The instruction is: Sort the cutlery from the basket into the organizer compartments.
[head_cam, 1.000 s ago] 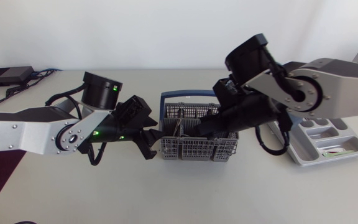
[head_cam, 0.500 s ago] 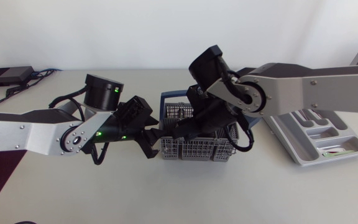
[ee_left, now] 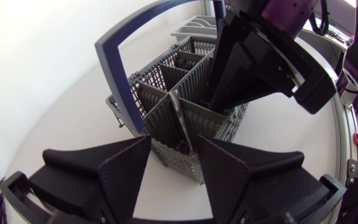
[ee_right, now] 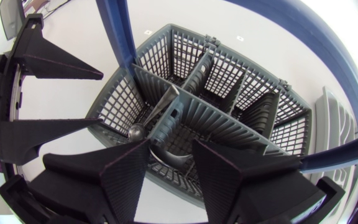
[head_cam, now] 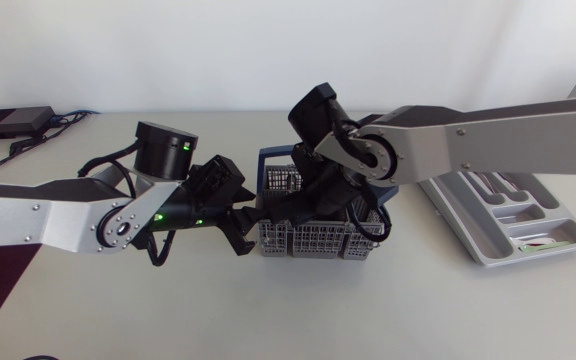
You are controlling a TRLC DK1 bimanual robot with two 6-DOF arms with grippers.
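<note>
No readable text or numbers; any print is perhaps too small.

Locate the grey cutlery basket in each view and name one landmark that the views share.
Head view: basket mid-table, left of the organizer.
Left wrist view: basket just ahead of the left gripper.
Right wrist view: basket directly under the right gripper.
Shared landmark: its blue handle.

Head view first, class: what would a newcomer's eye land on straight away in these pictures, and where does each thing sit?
The grey basket sits at the table's middle, with the right arm stretched across it. The right gripper is open and dips into a compartment beside a leaning piece of cutlery. The left gripper, also open, sits at the basket's left end, and the organizer lies at the far right.
</note>
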